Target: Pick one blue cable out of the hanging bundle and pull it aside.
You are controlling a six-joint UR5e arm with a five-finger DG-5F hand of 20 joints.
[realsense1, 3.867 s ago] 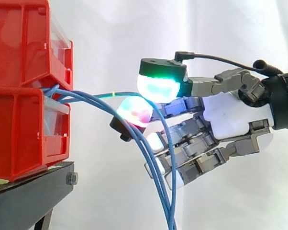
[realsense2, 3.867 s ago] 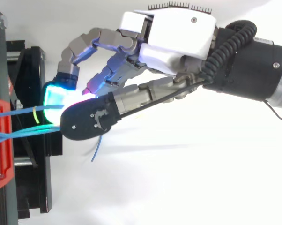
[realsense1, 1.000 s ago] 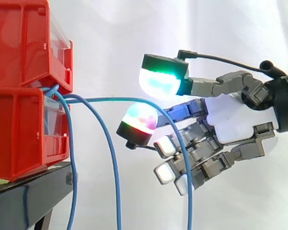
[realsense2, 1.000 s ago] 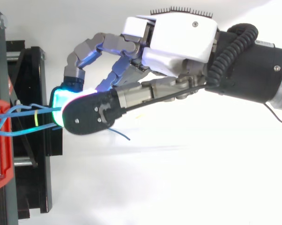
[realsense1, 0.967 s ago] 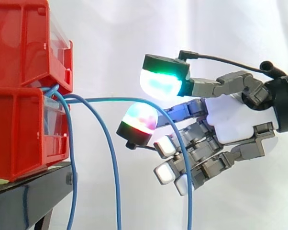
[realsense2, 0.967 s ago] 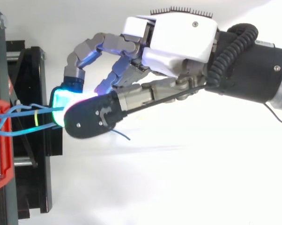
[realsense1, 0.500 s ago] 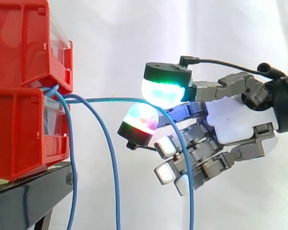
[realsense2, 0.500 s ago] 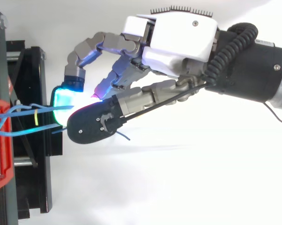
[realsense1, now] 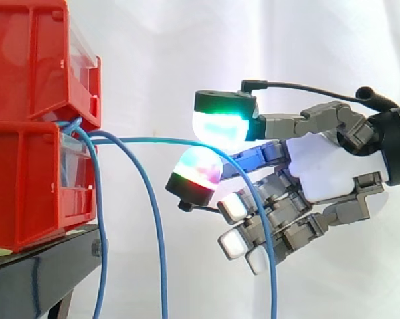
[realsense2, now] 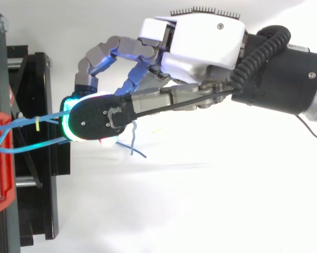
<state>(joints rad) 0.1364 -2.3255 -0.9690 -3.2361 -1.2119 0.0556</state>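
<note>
White curtain (realsense1: 187, 53); blue cable (realsense1: 147, 139) level between fingers (realsense1: 220, 126).

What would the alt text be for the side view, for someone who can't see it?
A robot hand reaching in from the right pinches one blue cable between two glowing fingertip pads, holding it out level from stacked red bins on the left. Two more blue cables hang down near the bins, before a white curtain.
</note>
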